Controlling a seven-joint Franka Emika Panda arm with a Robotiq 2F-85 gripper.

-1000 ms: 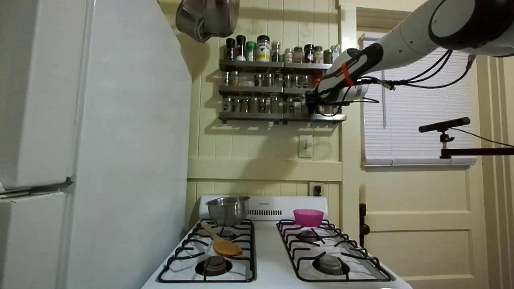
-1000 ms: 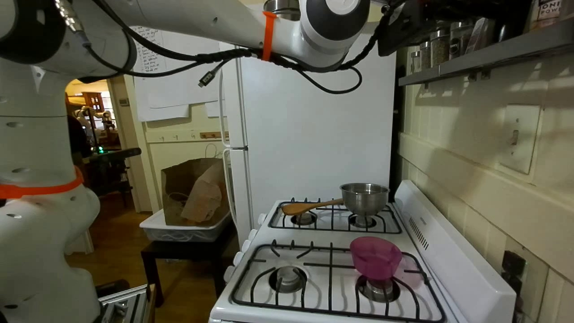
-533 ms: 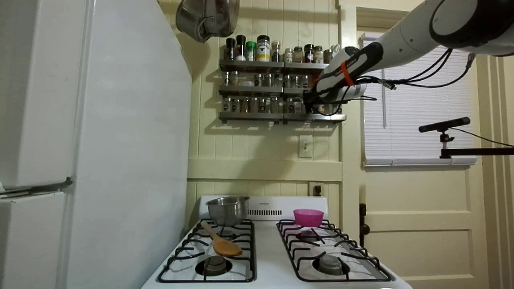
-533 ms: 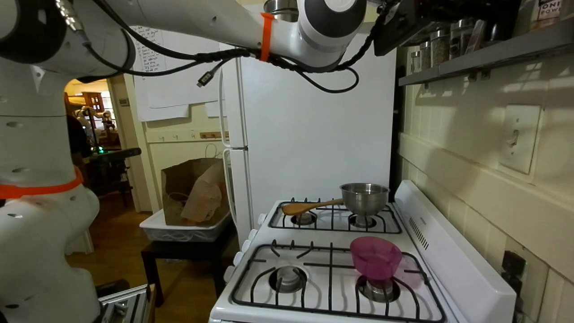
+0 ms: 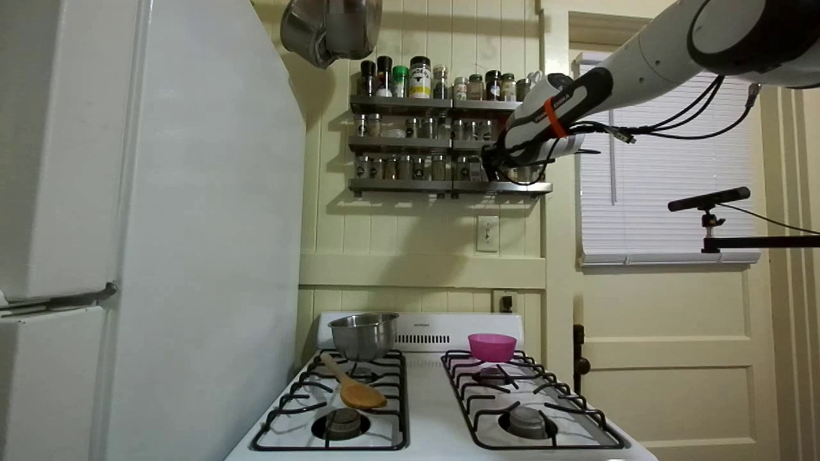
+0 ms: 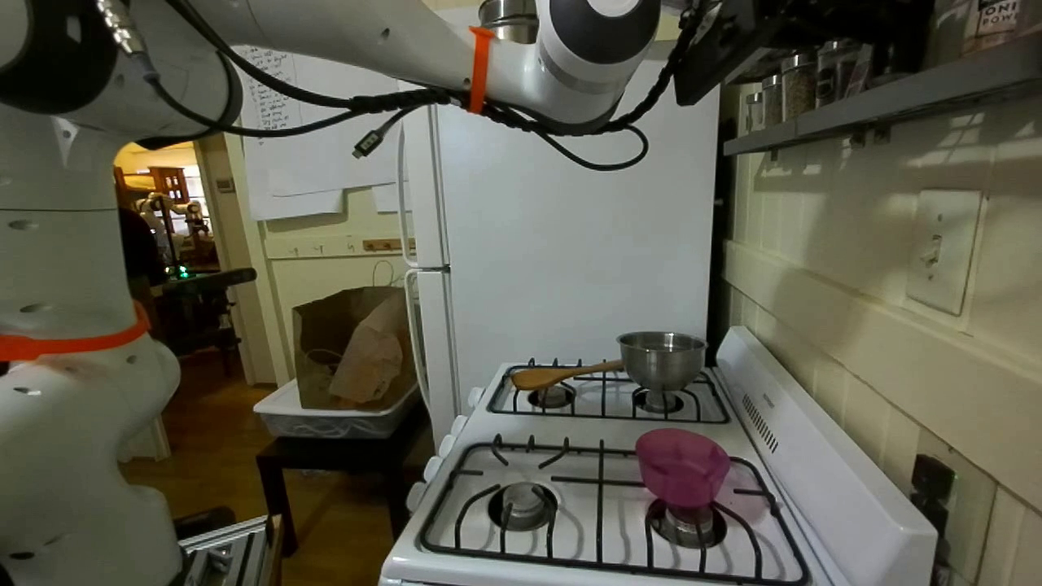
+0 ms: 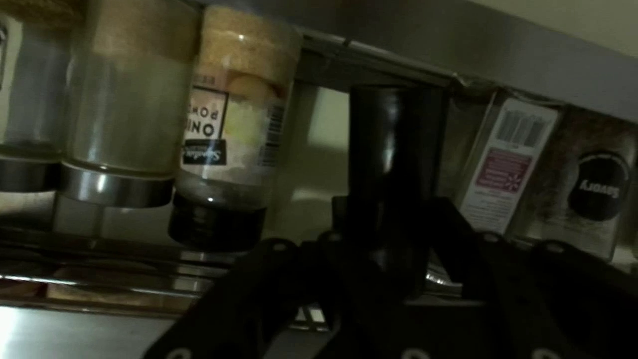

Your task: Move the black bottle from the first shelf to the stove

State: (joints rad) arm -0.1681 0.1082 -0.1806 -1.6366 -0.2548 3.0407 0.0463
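Note:
The black bottle (image 7: pixel 394 144) shows in the wrist view, whose picture stands upside down. My gripper (image 7: pixel 389 219) has one finger on each side of the bottle, against it; the dark fingers blend with it. The bottle's base shows apart from the shelf's metal rail (image 7: pixel 503 42). In an exterior view my gripper (image 5: pixel 491 165) is at the right half of the rack's bottom shelf (image 5: pixel 501 187), and the bottle cannot be made out there. The shelf also shows in an exterior view (image 6: pixel 895 102). The white stove (image 5: pixel 424 397) stands below; it also shows in an exterior view (image 6: pixel 570 431).
An onion powder jar (image 7: pixel 239 109) and a Savory jar (image 7: pixel 588 184) flank the bottle. On the stove are a steel pot (image 5: pixel 364 336), a wooden spoon (image 5: pixel 359 392) and a pink bowl (image 5: pixel 492 347). A refrigerator (image 5: pixel 211 224) stands beside it. Pans (image 5: pixel 330 29) hang above.
The gripper has shifted slightly left in the view of the rack and drawn slightly back from the shelf. The dark shape at the shelf has moved with it, off the shelf surface.

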